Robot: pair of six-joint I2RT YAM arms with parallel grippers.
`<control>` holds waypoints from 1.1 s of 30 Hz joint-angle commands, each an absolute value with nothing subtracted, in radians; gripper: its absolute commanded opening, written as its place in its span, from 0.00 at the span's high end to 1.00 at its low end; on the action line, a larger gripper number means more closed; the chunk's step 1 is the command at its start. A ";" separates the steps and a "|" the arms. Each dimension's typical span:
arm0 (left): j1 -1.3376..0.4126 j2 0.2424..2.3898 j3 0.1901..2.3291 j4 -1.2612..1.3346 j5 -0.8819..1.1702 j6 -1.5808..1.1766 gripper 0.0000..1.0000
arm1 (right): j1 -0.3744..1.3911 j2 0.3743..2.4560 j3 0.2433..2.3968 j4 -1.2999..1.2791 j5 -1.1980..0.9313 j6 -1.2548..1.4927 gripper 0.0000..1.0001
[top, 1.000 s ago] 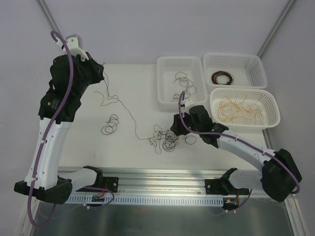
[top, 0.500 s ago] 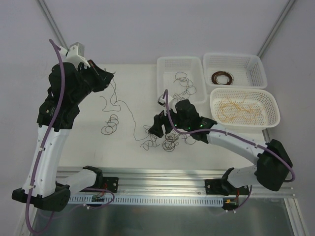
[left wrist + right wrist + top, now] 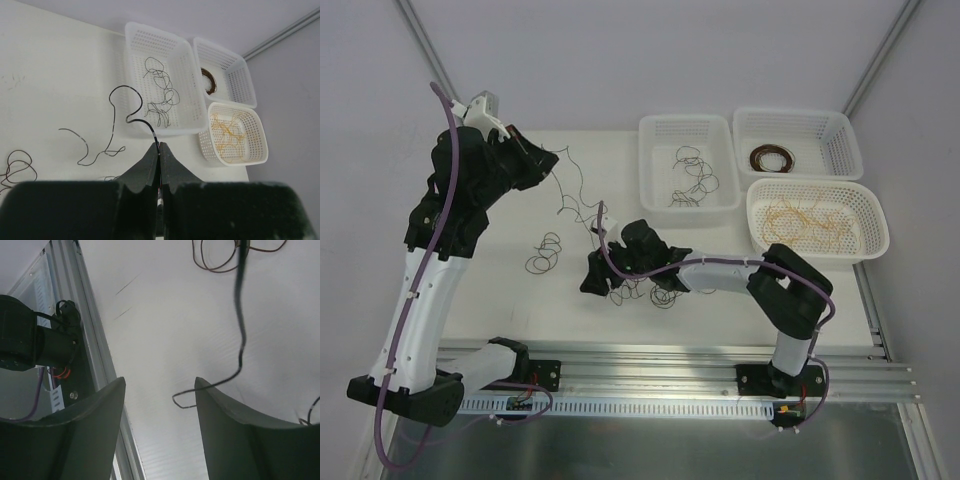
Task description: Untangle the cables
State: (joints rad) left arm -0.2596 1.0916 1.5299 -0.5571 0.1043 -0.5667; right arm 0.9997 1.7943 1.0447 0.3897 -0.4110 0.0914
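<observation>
My left gripper (image 3: 548, 158) is raised at the table's far left and shut on a thin black cable (image 3: 578, 200) that trails down toward the tangle of dark curly cables (image 3: 655, 285) at centre front. In the left wrist view the gripper (image 3: 159, 148) pinches this black cable (image 3: 125, 107) at its tips. My right gripper (image 3: 591, 281) reaches left, low at the tangle's left edge. In the right wrist view it (image 3: 160, 385) is open and empty, with a black cable (image 3: 241, 340) hanging past its right finger (image 3: 230, 430).
A small dark coil (image 3: 544, 253) lies apart at left. Three white baskets stand at back right: one with black cables (image 3: 686, 165), one with a dark brown coil (image 3: 772, 158), one with yellow cables (image 3: 815, 222). The metal rail (image 3: 85, 315) runs along the front edge.
My right arm has swept left across the tangle to its left edge. My left gripper has moved slightly right with the black cable, lowering slightly.
</observation>
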 commanded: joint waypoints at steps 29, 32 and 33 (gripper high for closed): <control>-0.250 0.654 0.862 -0.160 0.284 -0.469 0.06 | 0.925 1.528 1.496 -0.158 -0.265 0.104 0.99; -0.252 0.589 0.744 -0.083 0.321 -0.479 0.06 | 0.925 1.528 1.511 -0.178 -0.255 0.113 0.99; -0.252 0.563 0.697 -0.068 0.328 -0.482 0.06 | 0.923 1.528 1.511 -0.181 -0.250 0.117 0.99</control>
State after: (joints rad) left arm -0.2600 0.5968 0.7845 -0.2028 0.2512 -0.4980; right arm 0.9241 1.5597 1.4563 -0.1516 -0.2695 0.0898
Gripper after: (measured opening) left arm 0.937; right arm 0.018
